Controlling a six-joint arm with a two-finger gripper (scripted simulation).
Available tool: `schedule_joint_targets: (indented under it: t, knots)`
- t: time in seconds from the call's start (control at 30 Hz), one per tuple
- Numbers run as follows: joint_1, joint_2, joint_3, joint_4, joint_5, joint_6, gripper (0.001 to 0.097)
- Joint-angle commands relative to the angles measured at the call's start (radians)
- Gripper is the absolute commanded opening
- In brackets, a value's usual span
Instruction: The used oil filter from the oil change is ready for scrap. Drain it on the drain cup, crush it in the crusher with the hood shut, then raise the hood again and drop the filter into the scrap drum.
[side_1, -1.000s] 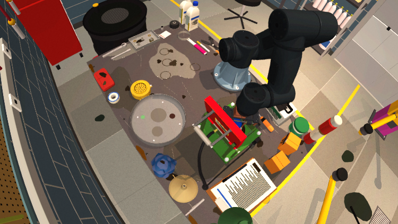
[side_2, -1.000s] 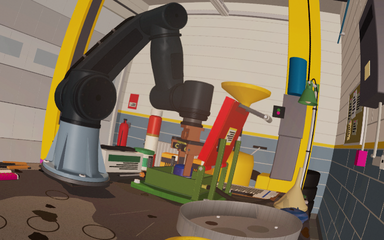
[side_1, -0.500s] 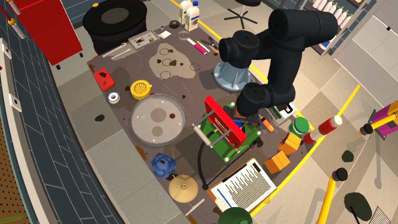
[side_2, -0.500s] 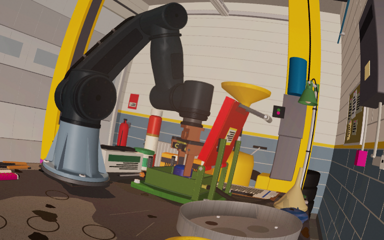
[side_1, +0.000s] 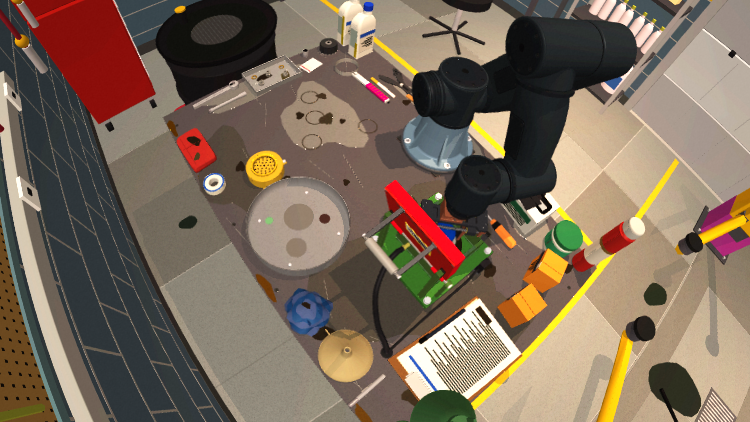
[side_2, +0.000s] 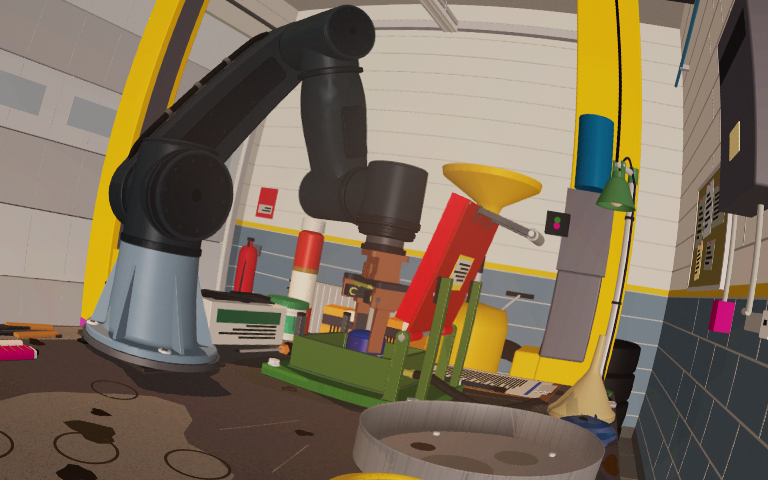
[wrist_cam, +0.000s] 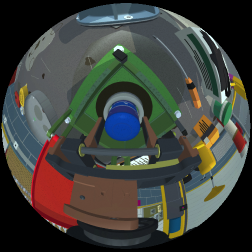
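Observation:
The blue oil filter (wrist_cam: 122, 123) stands upright in the round seat of the green crusher (side_1: 438, 251), whose red hood (side_1: 422, 227) is tilted up and open. My gripper (wrist_cam: 122, 126) hangs open straight above the crusher bed, its brown fingers to either side of the filter (side_2: 358, 341) and holding nothing. The yellow drain cup (side_1: 265, 168) sits to the far left of the bench, beside the wide grey pan (side_1: 297, 225). The black scrap drum (side_1: 217, 44) stands off the bench's far corner.
To the right of the crusher stand a green-capped jar (side_1: 564, 237), orange boxes (side_1: 535, 288) and a white case (side_1: 529, 210). A clipboard (side_1: 456, 349) lies in front, with a black hose (side_1: 380, 309) curling beside it. The arm's base (side_1: 438, 141) is bolted near the bench's right edge.

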Motion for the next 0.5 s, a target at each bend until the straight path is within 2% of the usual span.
schedule_joint_targets:
  t: [0.0, 0.23, 0.47]
  knots:
    - [0.0, -0.001, 0.0, 0.0, 0.0, 0.0, 0.0785]
    - [0.0, -0.012, 0.003, 0.0, -0.014, 0.0, 0.0785]
    - [0.0, -0.05, 0.013, 0.0, -0.062, 0.0, 0.0785]
